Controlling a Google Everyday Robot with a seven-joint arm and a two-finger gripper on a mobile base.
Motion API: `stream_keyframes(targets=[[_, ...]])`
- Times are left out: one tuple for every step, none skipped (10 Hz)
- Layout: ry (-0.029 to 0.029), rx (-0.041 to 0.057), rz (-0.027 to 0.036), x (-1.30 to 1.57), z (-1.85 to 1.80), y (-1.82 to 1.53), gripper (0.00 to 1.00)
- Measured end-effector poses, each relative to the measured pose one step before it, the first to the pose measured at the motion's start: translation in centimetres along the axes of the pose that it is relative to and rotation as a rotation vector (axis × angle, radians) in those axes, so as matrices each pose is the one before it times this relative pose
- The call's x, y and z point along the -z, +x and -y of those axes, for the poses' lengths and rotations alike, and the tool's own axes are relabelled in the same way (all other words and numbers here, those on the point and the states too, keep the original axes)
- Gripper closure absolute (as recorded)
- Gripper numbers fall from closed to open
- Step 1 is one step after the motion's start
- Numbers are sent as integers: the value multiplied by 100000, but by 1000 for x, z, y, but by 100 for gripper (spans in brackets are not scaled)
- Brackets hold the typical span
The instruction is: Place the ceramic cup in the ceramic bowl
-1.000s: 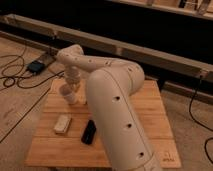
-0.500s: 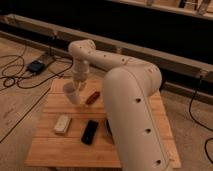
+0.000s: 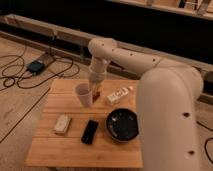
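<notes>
The ceramic cup point(image 3: 83, 95) is off-white and is held tilted in the air above the back middle of the wooden table point(image 3: 60, 150). My gripper point(image 3: 95, 86) comes down from the arm right beside the cup's right rim and is shut on it. The ceramic bowl point(image 3: 122, 124) is round and glossy black. It stands on the table to the right of the cup and nearer the front, apart from the cup. The gripper's fingertips are mostly hidden behind the cup and the wrist.
A flat white block point(image 3: 62, 124) and a flat black device point(image 3: 90, 131) lie at the table's front. A white packet point(image 3: 118, 95) lies behind the bowl. My large arm point(image 3: 167, 105) covers the table's right side. Cables point(image 3: 20, 75) run over the floor at left.
The cup has moved to the right with the gripper. The arm has swung right, which uncovers the black bowl and the white packet.
</notes>
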Motion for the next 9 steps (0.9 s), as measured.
stream_keyframes(targets=[[-563,-1080,916,761,1361,1642,100],[-378,-1076,646,653,1364,1834,100],[-311,-1418,591,449,1468,1912,100],[-188,-1266,517,240,1053,1466,100],[-98,-1886,802,155,1383,1472,100],[-55,-1652,750,81,1171,1150,100],[386,-2569,799,-60,1680,1252,100],[442,-2003,734,-239,1246,741,100],[488,-1523,737,-304,978,394,100]])
